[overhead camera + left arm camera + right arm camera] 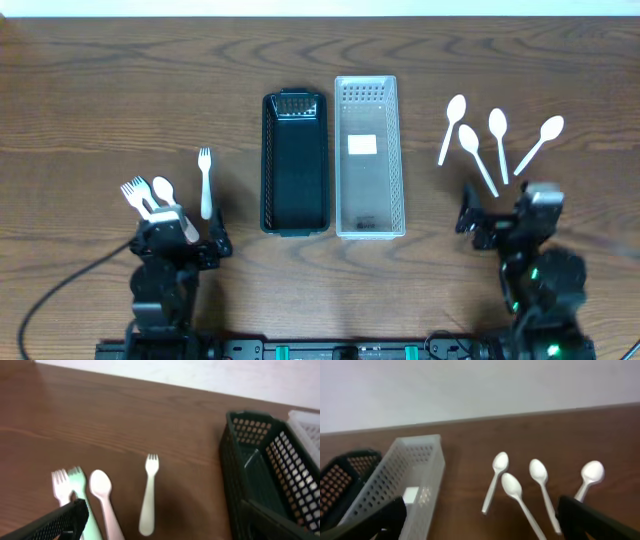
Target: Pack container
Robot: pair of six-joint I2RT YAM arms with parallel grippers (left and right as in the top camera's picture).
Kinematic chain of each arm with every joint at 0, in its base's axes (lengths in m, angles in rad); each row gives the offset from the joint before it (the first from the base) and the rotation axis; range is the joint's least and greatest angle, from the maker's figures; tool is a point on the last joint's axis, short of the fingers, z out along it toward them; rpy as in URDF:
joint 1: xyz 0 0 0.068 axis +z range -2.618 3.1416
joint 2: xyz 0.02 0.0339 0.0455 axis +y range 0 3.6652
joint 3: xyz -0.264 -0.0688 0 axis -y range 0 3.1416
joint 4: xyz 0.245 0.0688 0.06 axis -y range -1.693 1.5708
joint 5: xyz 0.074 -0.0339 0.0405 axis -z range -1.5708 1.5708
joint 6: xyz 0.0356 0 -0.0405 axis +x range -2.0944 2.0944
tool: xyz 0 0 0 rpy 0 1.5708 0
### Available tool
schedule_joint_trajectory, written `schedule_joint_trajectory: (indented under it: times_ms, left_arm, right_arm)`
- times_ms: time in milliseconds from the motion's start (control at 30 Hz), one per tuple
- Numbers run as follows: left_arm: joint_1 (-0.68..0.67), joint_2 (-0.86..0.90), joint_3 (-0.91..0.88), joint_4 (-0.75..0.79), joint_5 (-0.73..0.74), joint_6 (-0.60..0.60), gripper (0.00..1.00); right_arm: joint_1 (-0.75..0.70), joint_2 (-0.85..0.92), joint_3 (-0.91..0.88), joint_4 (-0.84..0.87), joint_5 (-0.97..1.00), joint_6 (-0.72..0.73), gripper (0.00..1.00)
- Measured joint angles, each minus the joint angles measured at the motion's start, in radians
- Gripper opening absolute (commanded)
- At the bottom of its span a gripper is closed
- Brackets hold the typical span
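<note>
A black basket and a clear basket stand side by side mid-table; both also show in the wrist views, the black one and the clear one. Several white spoons lie fanned at the right, seen also in the right wrist view. A lone white fork lies left of the black basket, also in the left wrist view. Two forks and a spoon lie further left. My left gripper is open and empty near them. My right gripper is open and empty below the spoons.
A small white square lies inside the clear basket. Bare wooden table surrounds the baskets. A black cable runs off at the lower left.
</note>
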Motion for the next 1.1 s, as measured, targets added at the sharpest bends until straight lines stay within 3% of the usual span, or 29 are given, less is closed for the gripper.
schedule_joint_trajectory:
  times_ms: [133, 233, 333, 467, 667, 933, 1100]
  left_arm:
    - [0.0, 0.219, 0.195, -0.105, -0.019, -0.005, 0.98]
    - [0.0, 0.402, 0.328, -0.222, -0.022, -0.011, 0.98]
    - [0.0, 0.564, 0.444, -0.346, -0.022, -0.016, 0.98]
    - [0.0, 0.713, 0.558, -0.429, -0.016, -0.023, 0.98]
    - [0.0, 0.772, 0.595, -0.438, 0.003, -0.027, 0.98]
    - [0.0, 0.777, 0.596, -0.447, 0.009, -0.031, 0.98]
    - [0.0, 0.777, 0.596, -0.46, 0.009, -0.031, 0.98]
  right_arm:
    - [-0.001, 0.316, 0.286, -0.211, 0.002, -0.039, 0.99]
    - [-0.001, 0.59, 0.558, -0.479, -0.011, -0.09, 0.99]
    - [-0.001, 0.765, 0.741, -0.644, -0.023, -0.116, 0.99]
    - [-0.001, 0.95, 0.939, -0.727, -0.049, -0.131, 0.99]
    - [-0.022, 1.099, 1.09, -0.758, -0.045, -0.024, 0.99]
    - [-0.075, 1.417, 1.515, -1.007, 0.04, 0.044, 0.99]
    - [-0.075, 1.532, 1.55, -1.002, 0.004, 0.021, 0.99]
